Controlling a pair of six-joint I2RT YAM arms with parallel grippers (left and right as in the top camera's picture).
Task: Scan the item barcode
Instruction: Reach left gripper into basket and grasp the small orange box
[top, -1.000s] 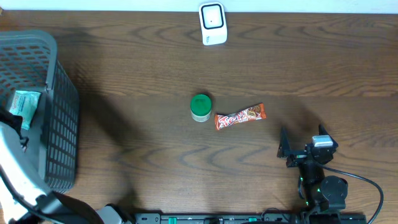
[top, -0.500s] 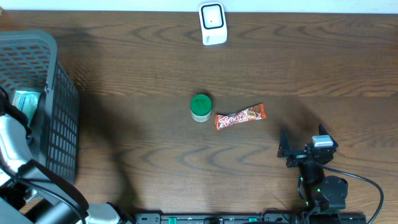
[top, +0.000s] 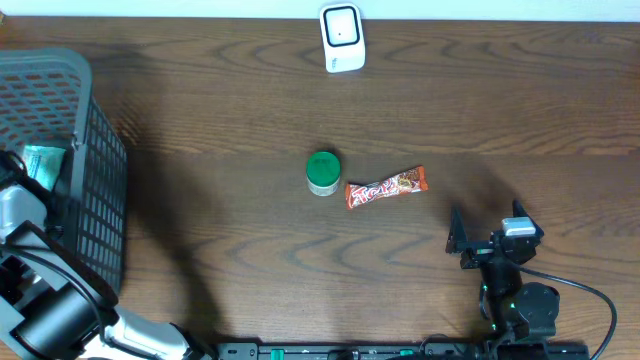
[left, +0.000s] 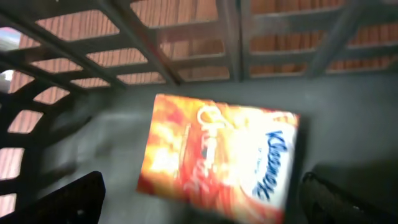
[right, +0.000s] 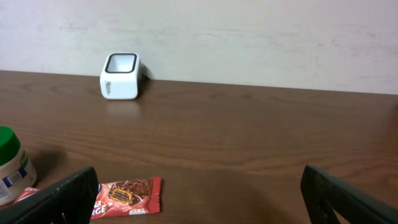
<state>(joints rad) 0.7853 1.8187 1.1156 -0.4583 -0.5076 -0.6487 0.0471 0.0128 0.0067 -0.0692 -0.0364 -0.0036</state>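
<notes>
Probable tissue pack beneath left gripper

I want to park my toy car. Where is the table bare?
Bare wood lies between the basket and the jar, between the scanner and the jar, and right of the scanner. It is crowded in the middle, where jar and candy bar sit close together, and near the right gripper.

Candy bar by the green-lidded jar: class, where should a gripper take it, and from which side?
Probably grip the candy bar across its narrow width at mid-length, from above: it lies flat, long and thin, and the jar crowds one end.
</notes>
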